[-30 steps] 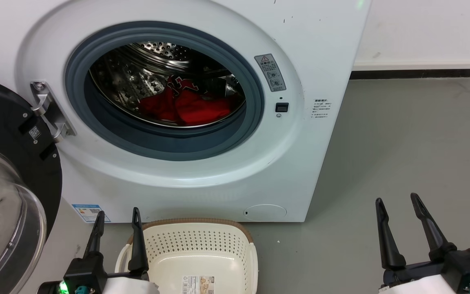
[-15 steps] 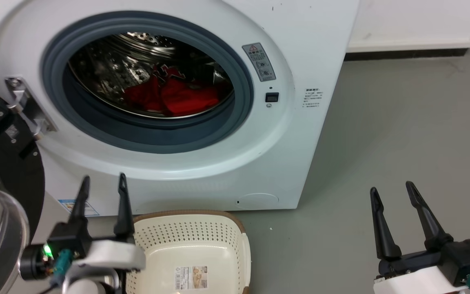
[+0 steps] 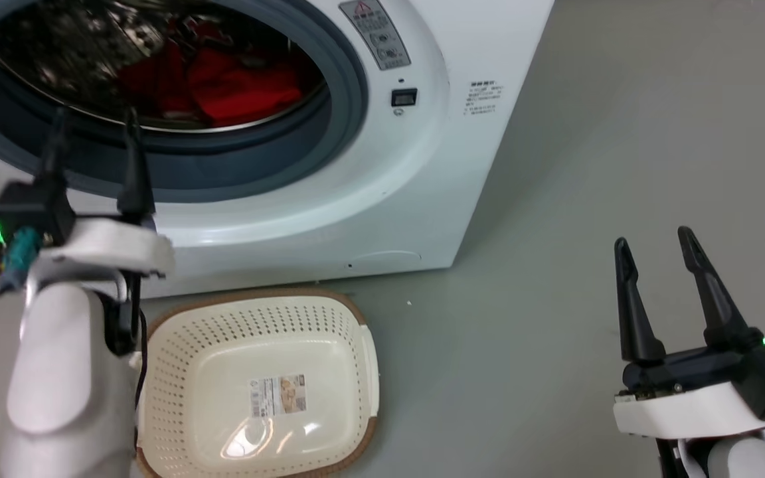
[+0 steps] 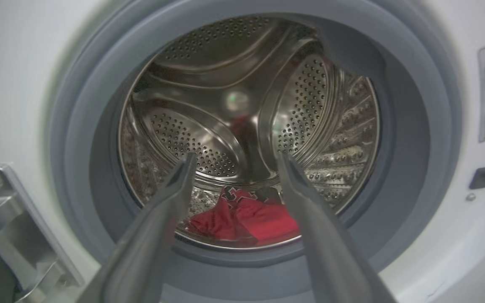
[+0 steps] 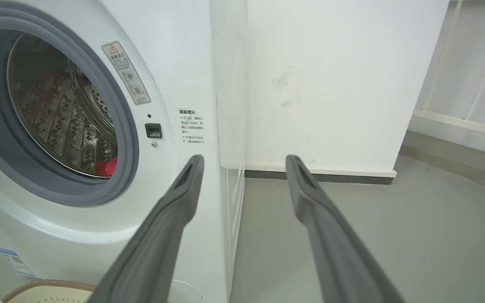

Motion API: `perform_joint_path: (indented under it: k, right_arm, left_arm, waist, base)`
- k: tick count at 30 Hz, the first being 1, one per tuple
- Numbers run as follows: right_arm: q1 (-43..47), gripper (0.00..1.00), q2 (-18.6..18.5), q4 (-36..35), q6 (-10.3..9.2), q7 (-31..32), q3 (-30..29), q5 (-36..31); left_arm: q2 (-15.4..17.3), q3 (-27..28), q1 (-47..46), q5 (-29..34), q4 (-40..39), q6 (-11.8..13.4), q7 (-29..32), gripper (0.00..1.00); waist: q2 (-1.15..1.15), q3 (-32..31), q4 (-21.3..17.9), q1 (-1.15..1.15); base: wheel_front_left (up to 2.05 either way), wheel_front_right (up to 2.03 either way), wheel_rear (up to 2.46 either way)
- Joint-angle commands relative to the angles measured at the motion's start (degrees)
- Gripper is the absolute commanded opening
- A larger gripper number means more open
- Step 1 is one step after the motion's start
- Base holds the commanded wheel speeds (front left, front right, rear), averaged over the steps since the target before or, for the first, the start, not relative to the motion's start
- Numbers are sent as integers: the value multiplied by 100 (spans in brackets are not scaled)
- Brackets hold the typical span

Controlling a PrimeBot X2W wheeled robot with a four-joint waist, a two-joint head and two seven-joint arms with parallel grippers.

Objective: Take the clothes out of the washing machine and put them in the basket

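Red clothes point(image 3: 213, 83) lie in a heap at the bottom of the steel drum of the white washing machine point(image 3: 409, 179), whose grey gasket rings the opening. The left wrist view looks straight into the drum, with the clothes point(image 4: 246, 219) low between my fingers. My left gripper point(image 3: 93, 123) hangs open in front of the opening's lower rim, outside the drum, nothing held. The cream basket point(image 3: 176, 332) stands empty on the floor below the machine, a paper label on its base. My right gripper point(image 3: 655, 242) is open over bare floor at the right, away from the machine point(image 5: 175, 84).
The door hinge bracket point(image 4: 6, 210) sits at the opening's left. Grey floor point(image 3: 621, 133) stretches to the right of the machine. A white wall point(image 5: 331, 84) with a dark skirting stands behind it. The basket's rim point(image 5: 49, 286) peeks in at the right wrist view's bottom.
The head camera has tilted down and right, shifting the whole picture. My left gripper has moved forward to the drum opening. The right gripper stays open low at the right.
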Motion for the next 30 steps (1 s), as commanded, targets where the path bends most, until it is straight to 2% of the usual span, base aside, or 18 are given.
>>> perform_joint_path:
  k: [1,6,11,16,20,30]
  right_arm:
    - [-137,100,-4,-34,-4,-12,0,45]
    - [-340,100,-4,-99,-4,-12,52,148]
    - [-504,100,-3,-167,-4,-12,36,233]
    - [-714,100,-3,-256,-4,-12,32,346]
    - [-871,100,-3,-329,-4,-12,44,431]
    - [-1216,100,-3,-465,-4,-12,137,693]
  left_arm:
    - [90,-44,-295,-9,241,-43,-15,100]
    - [357,-250,-1252,-33,1067,-132,62,100]
    - [642,-488,-2051,-12,1578,-183,464,100]
    - [956,-816,-3036,-131,2121,-213,1337,100]
    - [1199,-1307,-3650,-425,2390,-214,2144,100]
    - [1899,-2510,-4758,-1227,2648,-218,3755,100]
  waist:
    - [0,325,-202,-1]
    - [0,690,-385,-1]
    - [0,998,-509,-1]
    - [0,1436,-649,-1]
    - [0,1791,-758,-1]
    - [0,2518,-994,-1]
  base:
    - [0,0,0]
    - [0,0,0]
    - [0,0,0]
    - [0,0,0]
    - [0,0,0]
    - [0,0,0]
